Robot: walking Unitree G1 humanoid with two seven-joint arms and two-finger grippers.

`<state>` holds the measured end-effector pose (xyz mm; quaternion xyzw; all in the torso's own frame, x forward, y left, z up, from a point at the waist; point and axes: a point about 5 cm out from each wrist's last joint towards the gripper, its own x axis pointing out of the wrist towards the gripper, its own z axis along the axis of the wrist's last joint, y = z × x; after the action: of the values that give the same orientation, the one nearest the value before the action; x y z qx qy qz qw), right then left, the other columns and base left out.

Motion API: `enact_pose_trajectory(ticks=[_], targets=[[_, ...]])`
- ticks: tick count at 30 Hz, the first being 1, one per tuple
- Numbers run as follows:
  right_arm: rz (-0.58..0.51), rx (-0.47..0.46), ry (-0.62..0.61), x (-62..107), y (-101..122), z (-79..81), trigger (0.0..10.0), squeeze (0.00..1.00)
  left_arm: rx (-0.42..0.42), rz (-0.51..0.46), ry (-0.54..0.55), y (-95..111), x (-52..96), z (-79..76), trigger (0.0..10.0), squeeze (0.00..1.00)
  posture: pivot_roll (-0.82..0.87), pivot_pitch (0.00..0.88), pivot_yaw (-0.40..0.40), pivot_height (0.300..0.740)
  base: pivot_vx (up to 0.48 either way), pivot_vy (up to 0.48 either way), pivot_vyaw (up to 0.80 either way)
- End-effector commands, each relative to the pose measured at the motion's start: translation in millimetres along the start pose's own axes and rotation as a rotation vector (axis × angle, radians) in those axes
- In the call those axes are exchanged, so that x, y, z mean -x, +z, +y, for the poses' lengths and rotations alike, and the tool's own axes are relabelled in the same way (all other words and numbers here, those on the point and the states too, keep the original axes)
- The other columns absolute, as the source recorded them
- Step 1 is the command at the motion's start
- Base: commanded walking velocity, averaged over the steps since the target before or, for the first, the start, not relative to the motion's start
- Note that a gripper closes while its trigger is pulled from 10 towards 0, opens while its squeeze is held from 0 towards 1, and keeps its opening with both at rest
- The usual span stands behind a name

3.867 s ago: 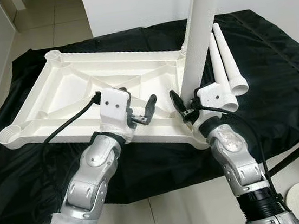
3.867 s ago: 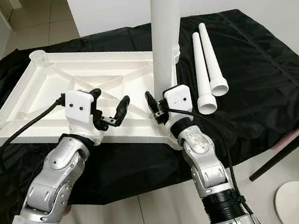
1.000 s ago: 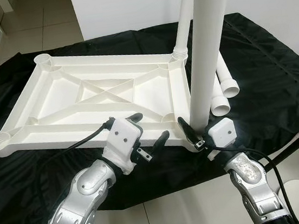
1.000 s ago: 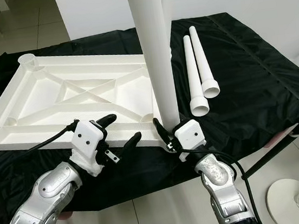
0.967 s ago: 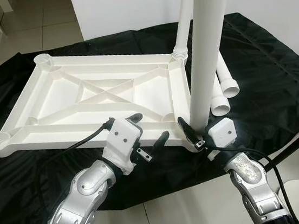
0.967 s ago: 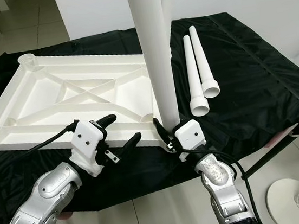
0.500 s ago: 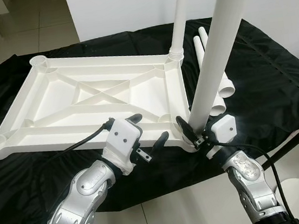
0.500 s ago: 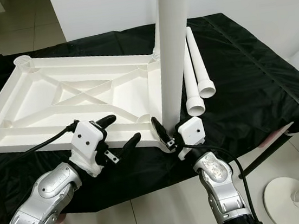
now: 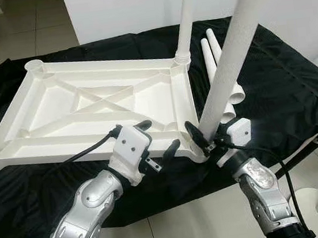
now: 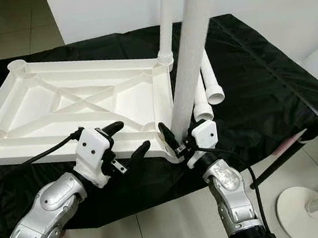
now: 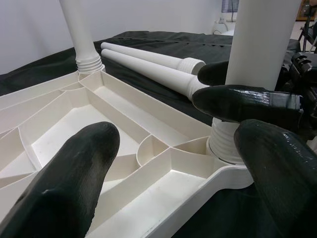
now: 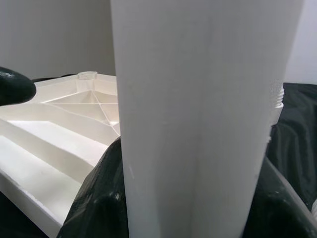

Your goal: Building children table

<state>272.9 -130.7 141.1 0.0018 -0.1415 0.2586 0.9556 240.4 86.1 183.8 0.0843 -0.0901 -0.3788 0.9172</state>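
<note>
While the white table top point(image 9: 93, 104) lies upside down on a black cloth point(image 9: 282, 80), ribs up, the right gripper point(image 9: 202, 138) is clamped around the base of a long white leg point(image 9: 230, 58) at the near right corner of the top. That leg's threaded end sits at the corner socket point(image 11: 229, 148), and the leg tilts away to the robot's right as it rises out of the head views. In the right wrist view the leg point(image 12: 198, 119) stands close before the camera with a black finger on each side of it.

A second leg point(image 9: 182, 17) stands upright in the far right corner socket. Two more loose legs point(image 9: 216, 54) lie side by side on the cloth just beyond the right edge of the top, their wider threaded ends toward the robot. The two left corner sockets point(image 9: 35, 67) hold nothing.

The left gripper point(image 9: 158, 137) hovers over the near edge of the table top, just left of the held leg, with its fingers spread apart and holding nothing. In the left wrist view its two black fingers point(image 11: 74, 178) frame the ribbed underside and the near right corner, and one finger of the right gripper point(image 11: 247, 101) shows pressed against the leg base.

The cloth covers a low surface on a pale tiled floor point(image 9: 178, 227), with a white wall point(image 9: 128, 6) behind. A round white base point(image 10: 309, 205) stands on the floor at the right
</note>
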Motion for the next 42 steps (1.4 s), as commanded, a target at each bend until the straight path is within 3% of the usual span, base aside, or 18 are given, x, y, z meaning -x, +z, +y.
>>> enact_pose_trajectory(ticks=[1, 9, 13, 15, 17, 30, 38, 42], targets=[[0.136, -0.076, -0.006, 8.3, -25.7, 4.9, 10.0, 0.0, 0.003, 0.005, -0.078, 0.0, 2.3, -6.6, 10.0, 0.0, 0.01, 0.122, -0.012, 0.74, 0.0, 0.0, 0.0], [0.153, -0.13, -0.047, 12.0, -30.3, 4.4, 10.0, 0.0, -0.001, 0.006, -0.079, 0.7, 2.6, -5.4, 10.0, 0.0, 0.01, 0.118, -0.01, 0.74, 0.0, 0.0, 0.0], [0.117, -0.04, -0.025, 13.7, -26.4, 6.3, 10.0, 0.0, -0.004, 0.007, -0.082, 0.3, 3.0, -6.2, 10.0, 0.0, 0.01, 0.114, -0.007, 0.74, 0.0, 0.0, 0.0], [0.084, 0.067, 0.005, 19.5, -23.6, 8.2, 10.0, 0.0, -0.006, 0.007, -0.082, 0.4, 3.4, -6.0, 10.0, 0.0, 0.01, 0.114, -0.005, 0.74, 0.0, 0.0, 0.0], [0.081, 0.095, 0.024, 23.2, -24.1, 9.9, 10.0, 0.0, -0.006, 0.007, -0.08, 0.6, 3.4, -5.4, 10.0, 0.0, 0.01, 0.116, -0.004, 0.74, 0.0, 0.0, 0.0], [0.106, 0.077, 0.011, 34.2, -35.2, 8.2, 10.0, 0.0, -0.008, 0.01, -0.076, 1.9, 4.3, -3.5, 10.0, 0.0, 0.01, 0.136, 0.008, 0.74, 0.0, 0.0, 0.0], [0.12, -0.043, -0.003, 25.0, -39.0, 7.7, 10.0, 0.0, -0.014, 0.014, -0.076, 2.7, 4.7, -1.8, 10.0, 0.0, 0.01, 0.143, 0.012, 0.74, 0.0, 0.0, 0.0], [0.179, 0.01, 0.059, 20.7, -40.0, 5.5, 10.0, 0.0, -0.017, 0.013, -0.076, 3.1, 4.1, -1.9, 10.0, 0.0, 0.02, 0.142, 0.008, 0.74, 0.0, 0.0, 0.0]])
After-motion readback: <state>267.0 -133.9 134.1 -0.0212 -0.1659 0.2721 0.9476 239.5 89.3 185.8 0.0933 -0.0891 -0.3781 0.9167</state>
